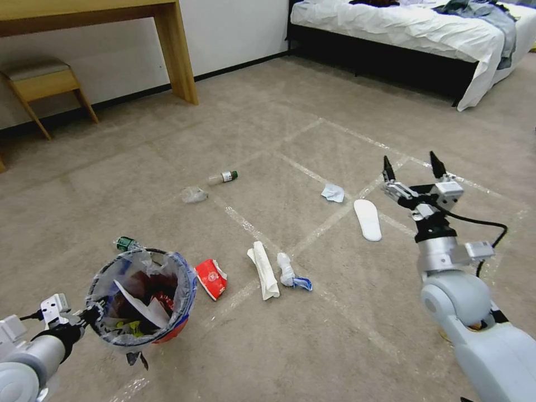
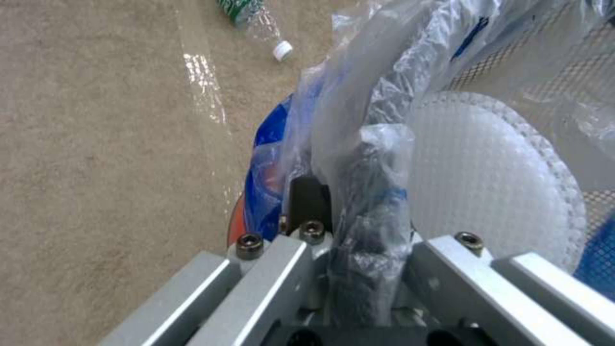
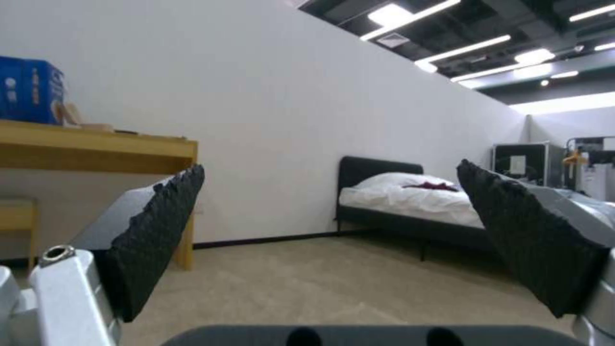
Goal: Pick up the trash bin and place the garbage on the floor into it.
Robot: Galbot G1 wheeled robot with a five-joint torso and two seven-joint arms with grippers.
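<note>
1. Grippers first: the left gripper is clamped on the near rim of the trash bin, pinching the crinkly liner together with the rim, and holds the bin off the carpet low on the robot's left.
2. The right gripper hangs above the floor on the robot's right, fingers spread wide apart and empty, pointing out toward the bed.
3. The white flat piece lies just left of and below the right gripper, its long axis running away from the robot; the right arm is clearly the nearer one, I judge.
4. The crumpled tissue sits a little further left.
5. The white paper roll, wadded paper and red wrapper lie between the arms, nearer the bin.
6. The small bottle lies further out.
7. Carpet around each piece is open; desk and bed stand well apart.
</note>
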